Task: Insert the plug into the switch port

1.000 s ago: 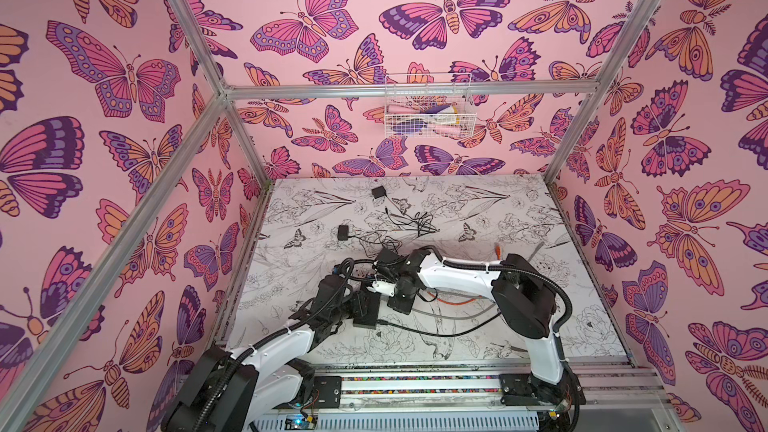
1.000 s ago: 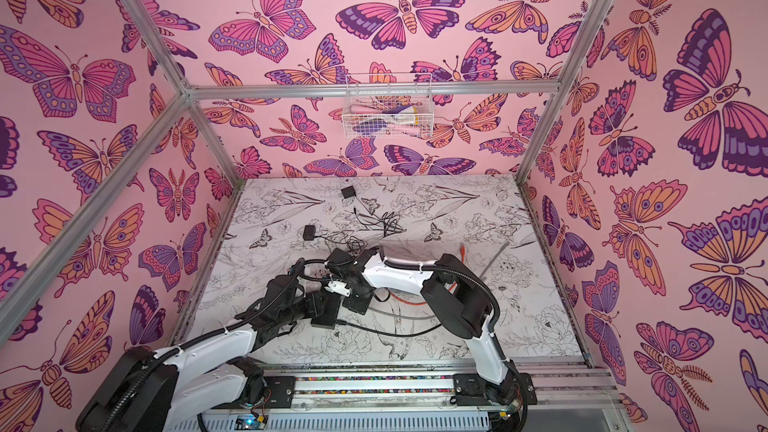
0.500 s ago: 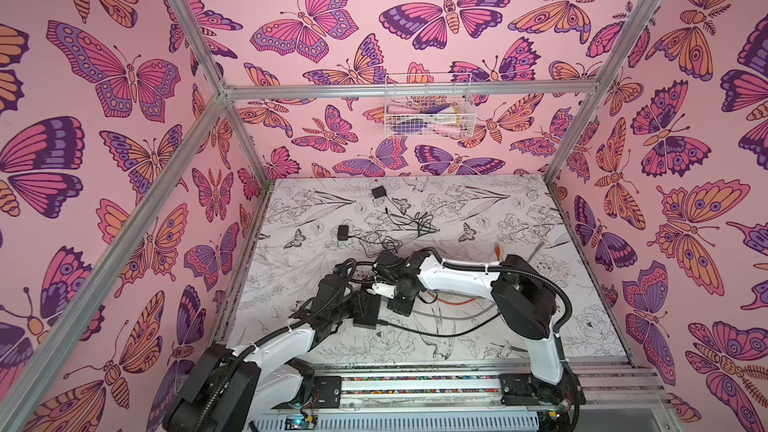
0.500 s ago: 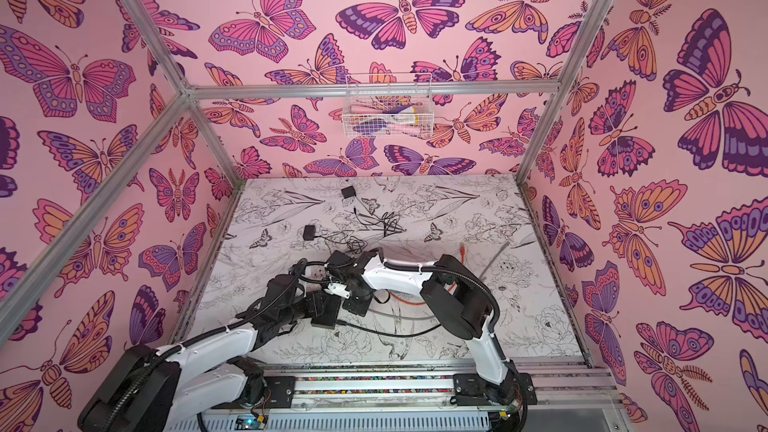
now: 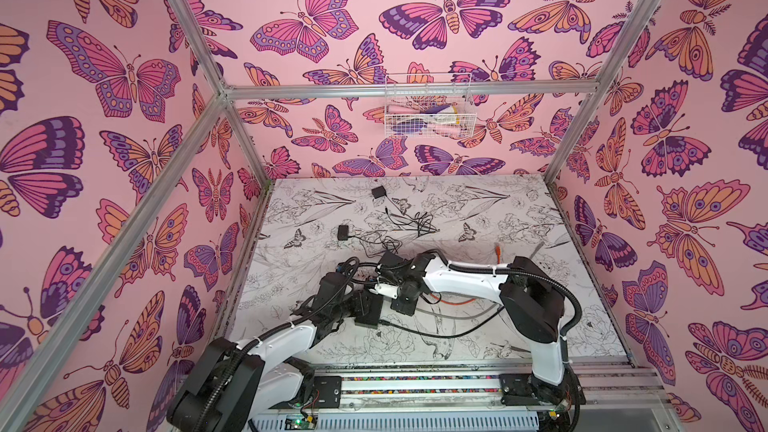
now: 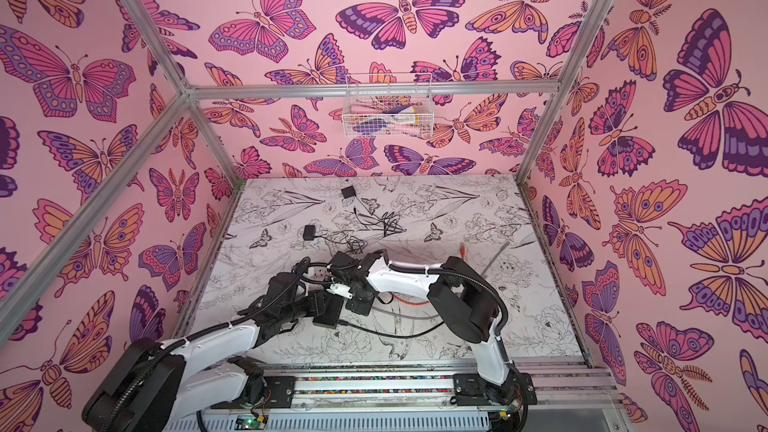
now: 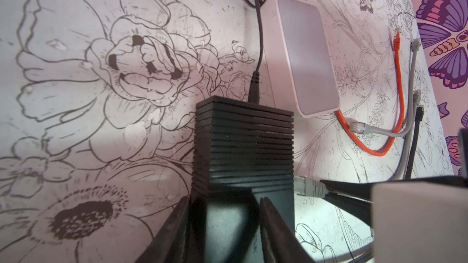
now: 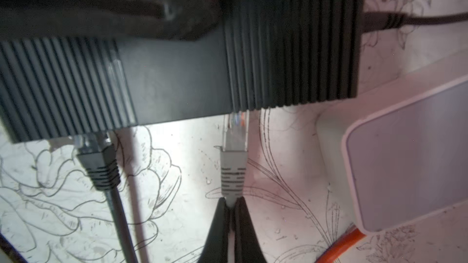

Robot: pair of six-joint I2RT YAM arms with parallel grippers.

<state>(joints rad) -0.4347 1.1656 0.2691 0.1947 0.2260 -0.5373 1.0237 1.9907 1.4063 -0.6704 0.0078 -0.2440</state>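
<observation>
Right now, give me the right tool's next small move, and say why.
Probably push the grey plug straight on into the black switch. The right tool pinches the plug's tail, the clear tip seems only partly inside the switch, the boot sits fully outside, and the left tool braces the switch.

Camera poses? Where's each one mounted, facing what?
Top views: high above the arm bases, looking down over the table; left arm, right arm both visible.
Left wrist: behind left gripper, looking along the black switch; its fingers show.
Right wrist: behind right gripper, facing grey plug at the switch; its fingers show.
Shared: both wrists see switch, plug, white box.
</observation>
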